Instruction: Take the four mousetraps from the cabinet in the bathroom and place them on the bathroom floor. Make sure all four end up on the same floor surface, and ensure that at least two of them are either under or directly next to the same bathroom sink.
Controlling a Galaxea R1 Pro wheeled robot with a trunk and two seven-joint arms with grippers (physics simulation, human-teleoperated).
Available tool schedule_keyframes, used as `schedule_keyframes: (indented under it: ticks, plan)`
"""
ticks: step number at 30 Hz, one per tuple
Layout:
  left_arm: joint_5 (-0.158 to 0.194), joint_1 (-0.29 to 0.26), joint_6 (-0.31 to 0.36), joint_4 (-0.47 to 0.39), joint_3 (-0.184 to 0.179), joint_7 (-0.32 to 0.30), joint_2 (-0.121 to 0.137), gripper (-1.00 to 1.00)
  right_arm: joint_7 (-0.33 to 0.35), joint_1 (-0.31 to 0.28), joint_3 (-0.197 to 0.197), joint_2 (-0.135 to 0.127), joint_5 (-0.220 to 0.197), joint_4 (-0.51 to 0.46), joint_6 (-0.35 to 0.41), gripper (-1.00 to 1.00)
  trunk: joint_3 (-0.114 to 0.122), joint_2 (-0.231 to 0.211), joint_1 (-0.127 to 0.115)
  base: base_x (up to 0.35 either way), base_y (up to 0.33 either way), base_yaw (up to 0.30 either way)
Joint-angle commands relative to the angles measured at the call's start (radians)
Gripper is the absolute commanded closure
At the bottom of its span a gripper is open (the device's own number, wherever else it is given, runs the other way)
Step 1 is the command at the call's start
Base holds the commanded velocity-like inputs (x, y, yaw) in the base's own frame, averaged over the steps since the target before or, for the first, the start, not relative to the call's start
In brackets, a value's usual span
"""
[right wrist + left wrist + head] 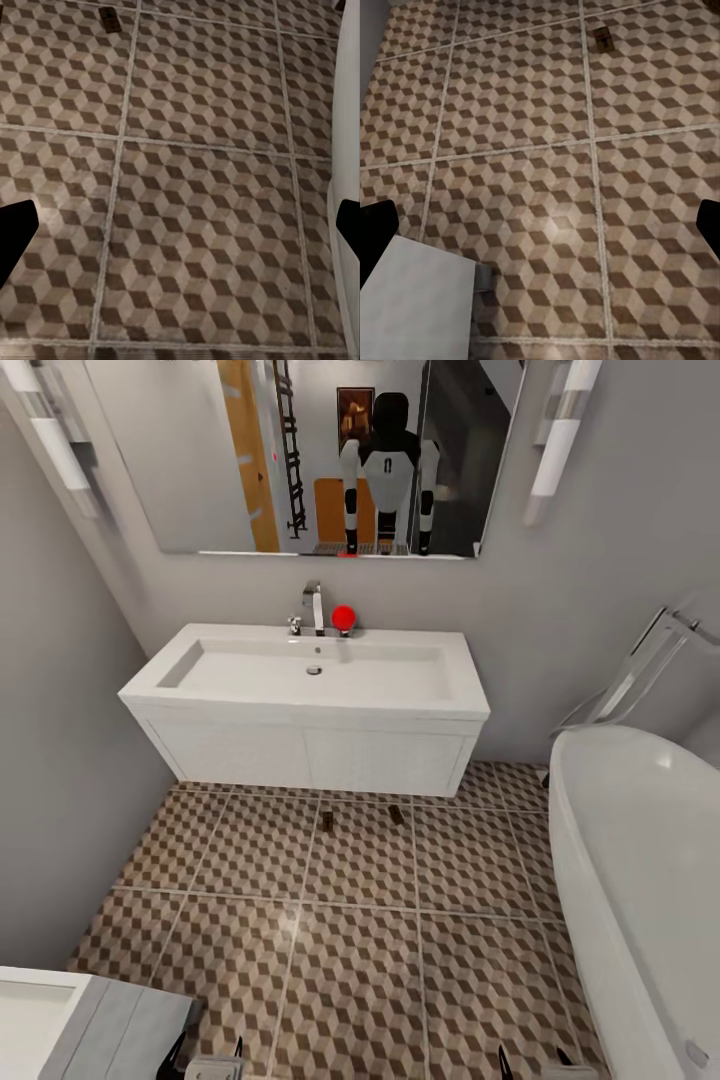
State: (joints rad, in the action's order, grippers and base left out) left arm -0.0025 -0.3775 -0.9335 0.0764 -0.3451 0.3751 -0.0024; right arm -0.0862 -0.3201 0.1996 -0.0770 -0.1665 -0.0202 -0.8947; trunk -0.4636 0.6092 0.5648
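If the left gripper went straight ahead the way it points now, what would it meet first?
Most likely the bare floor. The left gripper has open, empty jaws aimed down at the tiles. One mousetrap lies farther off, outside that line, though depth is hard to judge.

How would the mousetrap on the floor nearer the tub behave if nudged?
The mousetrap looks like a small flat board lying on the tiled floor, so it would probably slide, not roll or tip. Likely light and stiff; hard to get fingers under.

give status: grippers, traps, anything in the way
Left gripper and right gripper open, empty. Two mousetraps on floor by sink. Path clear.
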Motion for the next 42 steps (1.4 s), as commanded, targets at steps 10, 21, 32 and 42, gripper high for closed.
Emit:
schedule_keyframes:
  ticks: [10,21,32,42]
  plan:
    - [-0.001,-0.001,-0.004,0.003,-0.008,0.007,-0.001,-1.0,-0.006,0.0,0.009,-0.001,-0.005,0.0,0.008,-1.0,0.03,-0.069,-0.038,0.0,0.0,0.0]
    - [-0.001,-0.001,0.008,0.003,-0.008,0.007,-0.001,-1.0,-0.006,0.0,0.009,0.0,-0.005,0.0,0.009,-1.0,0.065,-0.146,-0.08,0.0,0.0,0.0]
    - [-0.001,-0.001,0.019,0.003,-0.008,0.007,-0.001,-1.0,-0.006,0.0,0.009,0.0,-0.005,0.0,0.01,-1.0,0.093,-0.209,-0.115,0.0,0.0,0.0]
    - [-0.001,-0.001,0.019,0.003,-0.008,0.007,-0.002,-1.0,-0.006,0.0,0.009,0.001,-0.005,0.0,0.01,-1.0,0.093,-0.209,-0.115,0.0,0.0,0.0]
